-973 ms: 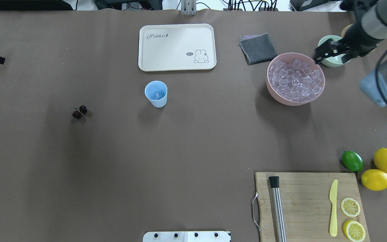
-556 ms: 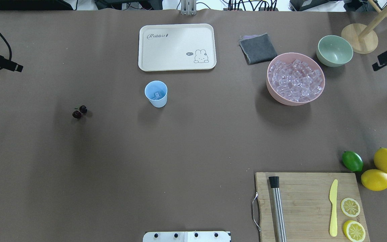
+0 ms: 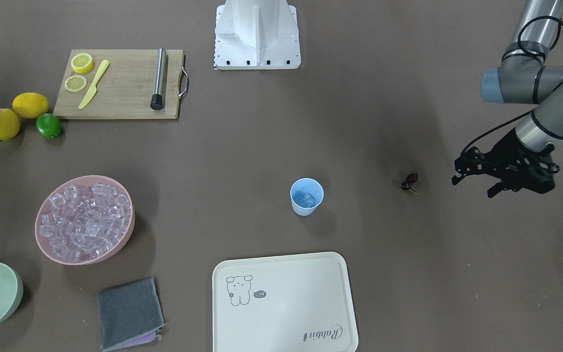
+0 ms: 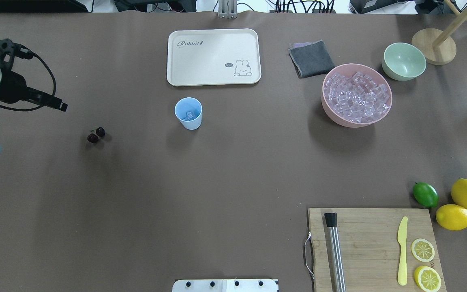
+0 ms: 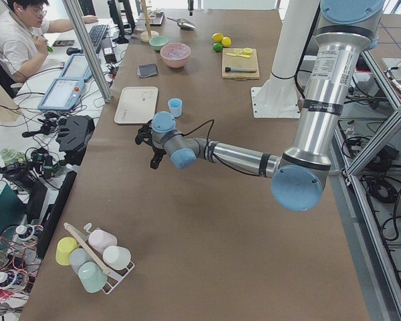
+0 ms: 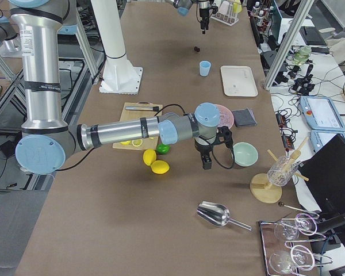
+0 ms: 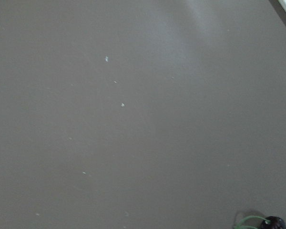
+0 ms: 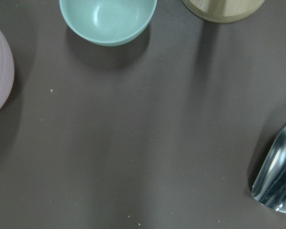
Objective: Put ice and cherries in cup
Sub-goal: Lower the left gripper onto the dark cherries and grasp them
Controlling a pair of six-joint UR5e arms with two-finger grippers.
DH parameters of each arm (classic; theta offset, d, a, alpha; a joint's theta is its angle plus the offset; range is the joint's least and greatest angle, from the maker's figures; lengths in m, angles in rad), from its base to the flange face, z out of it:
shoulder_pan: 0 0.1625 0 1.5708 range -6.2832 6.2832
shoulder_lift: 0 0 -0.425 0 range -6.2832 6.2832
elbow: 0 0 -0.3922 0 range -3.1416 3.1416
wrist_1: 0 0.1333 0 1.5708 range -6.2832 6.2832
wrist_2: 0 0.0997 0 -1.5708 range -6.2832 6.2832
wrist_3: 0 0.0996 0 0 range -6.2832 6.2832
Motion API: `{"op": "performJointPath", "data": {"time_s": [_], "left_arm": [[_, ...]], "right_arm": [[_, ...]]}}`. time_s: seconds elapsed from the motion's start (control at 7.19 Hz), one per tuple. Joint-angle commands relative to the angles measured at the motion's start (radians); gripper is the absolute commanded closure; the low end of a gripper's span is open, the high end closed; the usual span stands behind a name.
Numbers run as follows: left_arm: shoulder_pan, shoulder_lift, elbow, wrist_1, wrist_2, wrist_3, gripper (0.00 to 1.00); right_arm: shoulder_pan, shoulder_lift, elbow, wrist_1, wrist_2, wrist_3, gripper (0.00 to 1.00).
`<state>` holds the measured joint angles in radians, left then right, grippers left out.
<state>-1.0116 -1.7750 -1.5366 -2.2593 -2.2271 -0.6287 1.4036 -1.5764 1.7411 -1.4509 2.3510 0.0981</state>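
Cup (image 4: 188, 113): light blue smooth plastic, round, tapered to a narrower base, no handle. Upright on the surface (image 4: 233, 174), mouth up, just on the robot's side of the cream tray (image 4: 214, 56).

Ice (image 4: 191, 115): one clear glassy cube inside the cup. Many more heaped in the ribbed pink bowl (image 4: 339, 120), well to the robot's right.

Cherries (image 4: 96, 135): two tiny glossy dark red globes, touching, joined by thin green stems. Lying on the bare surface, well to the left of the cup. Long axis of the pair diagonal in the overhead view, lower left to upper right; stems pointing away from the robot and to its left.

Left gripper (image 3: 473, 187): black, fingers spread apart, empty, near the cherries on their left, not touching.

Right gripper (image 6: 207, 164): seen only from the side, beside the pale green bowl (image 4: 403, 61); fingers spread apart. Steel scoop (image 8: 276, 181) at the edge of its wrist view.

Change since a second ago: left arm further into the overhead view, nearer the cherries; right arm gone from that view. Cup, ice and cherries unmoved.
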Motion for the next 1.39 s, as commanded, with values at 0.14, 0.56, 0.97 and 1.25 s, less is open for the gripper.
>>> {"op": "performJointPath", "data": {"time_s": [0.14,0.56,0.97,1.25], "left_arm": [[0.207,-0.046,-0.037,0.006,0.165,-0.155,0.04],[0.229,-0.050,-0.045,0.055,0.202,-0.187,0.23],[0.229,-0.050,-0.059,0.118,0.254,-0.184,0.27],[0.249,-0.052,-0.054,0.119,0.267,-0.187,0.30]], "right_arm": [[0.026,-0.011,-0.006,-0.006,-0.012,-0.031,0.01],[0.037,-0.022,-0.009,-0.006,-0.016,-0.031,0.01],[0.040,-0.034,-0.011,-0.003,-0.021,-0.032,0.01],[0.041,-0.034,-0.005,-0.005,-0.027,-0.029,0.01]]}}
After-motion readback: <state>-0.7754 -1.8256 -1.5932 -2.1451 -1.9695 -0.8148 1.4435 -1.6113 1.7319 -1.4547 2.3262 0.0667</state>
